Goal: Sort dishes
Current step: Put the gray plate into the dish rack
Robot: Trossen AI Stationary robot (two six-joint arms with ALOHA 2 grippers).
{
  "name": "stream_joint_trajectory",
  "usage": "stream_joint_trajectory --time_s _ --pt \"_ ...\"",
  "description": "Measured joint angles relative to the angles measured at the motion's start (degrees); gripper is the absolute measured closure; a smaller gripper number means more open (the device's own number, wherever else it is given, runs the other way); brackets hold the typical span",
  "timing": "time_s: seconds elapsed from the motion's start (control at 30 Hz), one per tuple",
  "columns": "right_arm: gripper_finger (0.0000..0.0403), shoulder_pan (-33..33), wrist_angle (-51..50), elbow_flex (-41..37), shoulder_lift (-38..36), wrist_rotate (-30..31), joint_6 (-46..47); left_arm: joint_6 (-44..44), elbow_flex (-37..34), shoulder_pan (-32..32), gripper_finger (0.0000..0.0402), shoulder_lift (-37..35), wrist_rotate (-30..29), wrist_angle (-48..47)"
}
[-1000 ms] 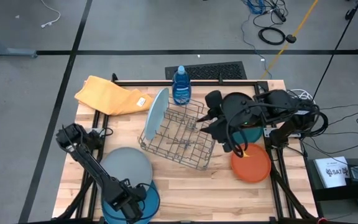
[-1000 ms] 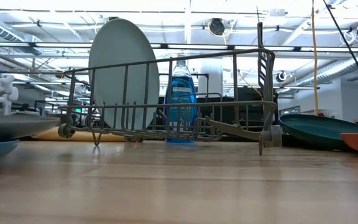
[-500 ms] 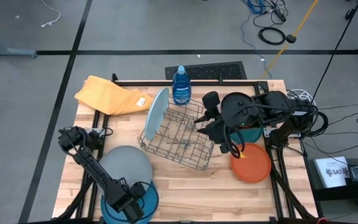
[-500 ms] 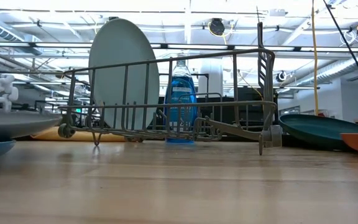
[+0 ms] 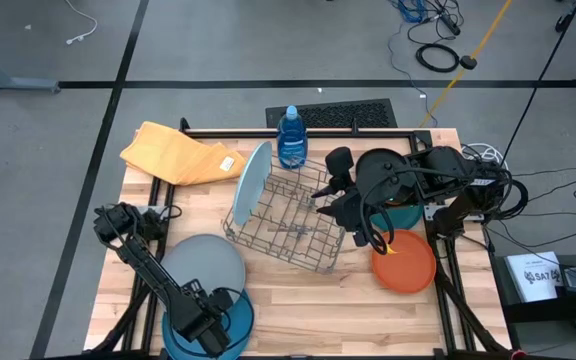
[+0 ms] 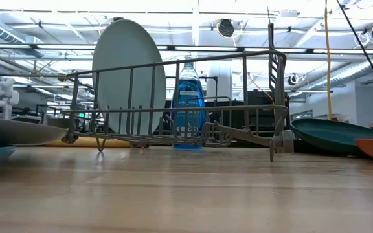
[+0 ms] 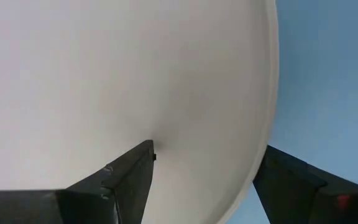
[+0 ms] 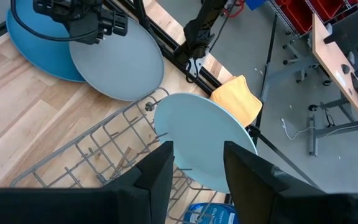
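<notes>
Left gripper [image 5: 211, 322] crept inward | grey plate [image 7: 123, 81] rim between open jaws

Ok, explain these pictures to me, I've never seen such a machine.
Two robot arms work at a wooden table. One picture looks straight down, one looks level across the tabletop, and one comes from each wrist. A wire rack holds a light blue plate on edge; a soap bottle and a yellow cloth are nearby. The left gripper, open, straddles the rim of a grey plate overlapping a blue plate. The right gripper hovers by the rack, near an orange plate and a dark teal plate; whether it holds anything I cannot tell.
</notes>
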Motion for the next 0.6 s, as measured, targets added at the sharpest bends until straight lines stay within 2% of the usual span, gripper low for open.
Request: stream_joint_trajectory --time_s 0.1,0.2,0.53,0.6 --pt "0.0269 0.0 0.0 0.0 0.0 0.0 0.0 -0.8 0.0 0.0 0.0161 0.0 0.0 -1.0" --pt "0.0269 0.0 0.0 0.0 0.0 0.0 0.0 -0.8 0.0 0.0 0.0192 0.0 -0.1 -0.9" --pt "0.0268 0.0 0.0 0.0 0.0 0.0 0.3 0.9 0.5 0.0 0.0371 0.0 0.3 -1.0" --pt "0.0268 0.0 0.0 0.0 0.0 0.0 0.3 1.8 1.7 0.0 0.039 0.0 0.9 -2.0"
